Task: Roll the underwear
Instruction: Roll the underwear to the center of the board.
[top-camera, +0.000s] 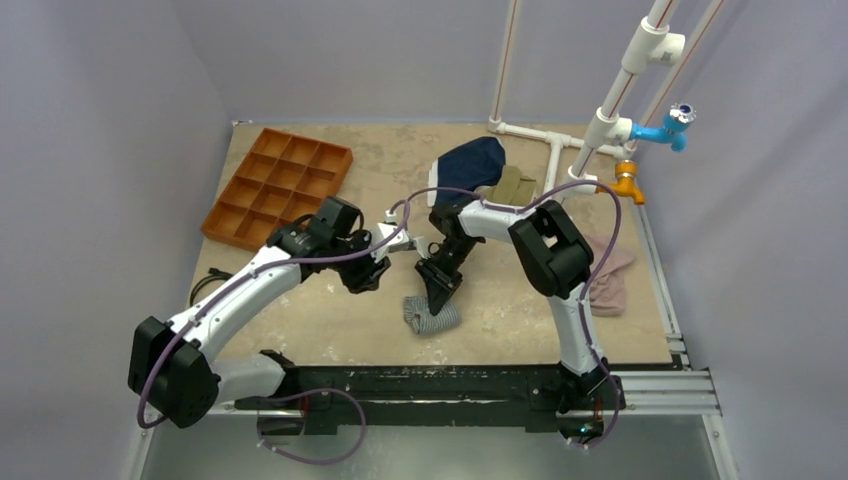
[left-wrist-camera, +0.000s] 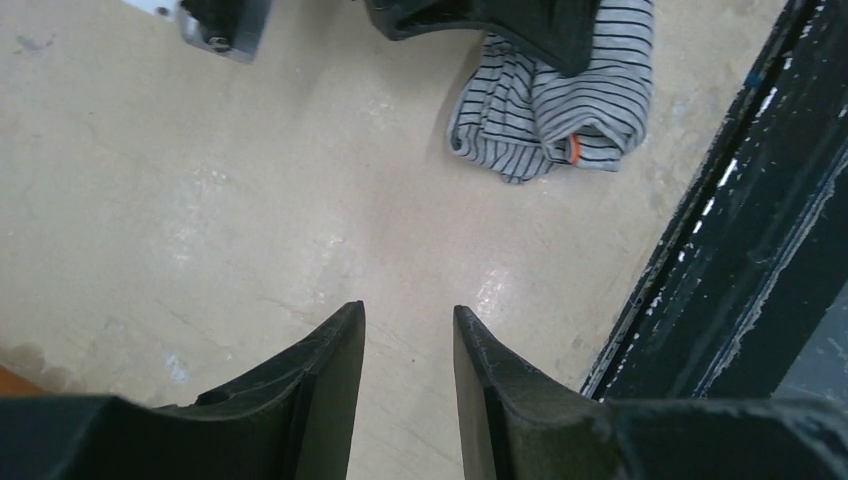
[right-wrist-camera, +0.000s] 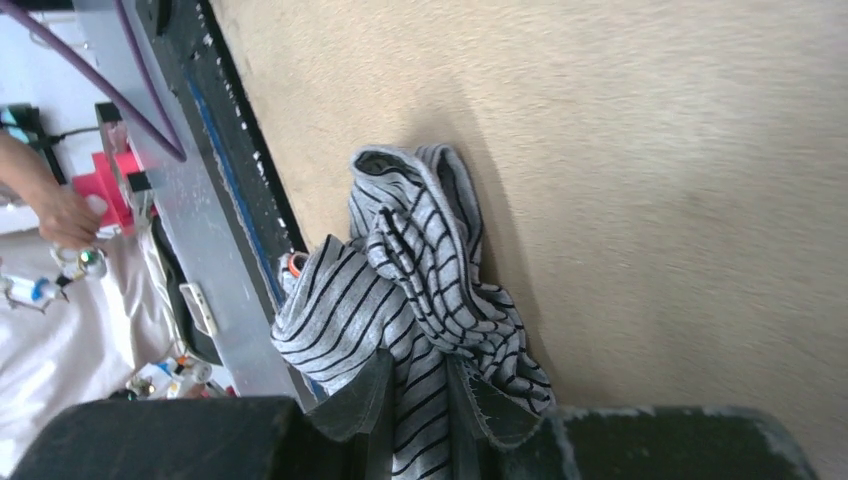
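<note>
Top external — right gripper (top-camera: 437, 293) pinching underwear (top-camera: 433, 319); navy garment (top-camera: 472, 160), orange tray (top-camera: 310, 142) behind.

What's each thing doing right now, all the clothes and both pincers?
underwear, bunched up, partly rolled
right pincer, shut on the underwear
left pincer, open, holding nothing
navy garment, crumpled heap
olive-tan garment, crumpled beside the navy one
pink cloth, crumpled

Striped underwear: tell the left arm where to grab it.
Probably the bunched near end of the striped underwear, coming from its left: the right gripper pinches the far end, and the left gripper hovers open on that side.
</note>
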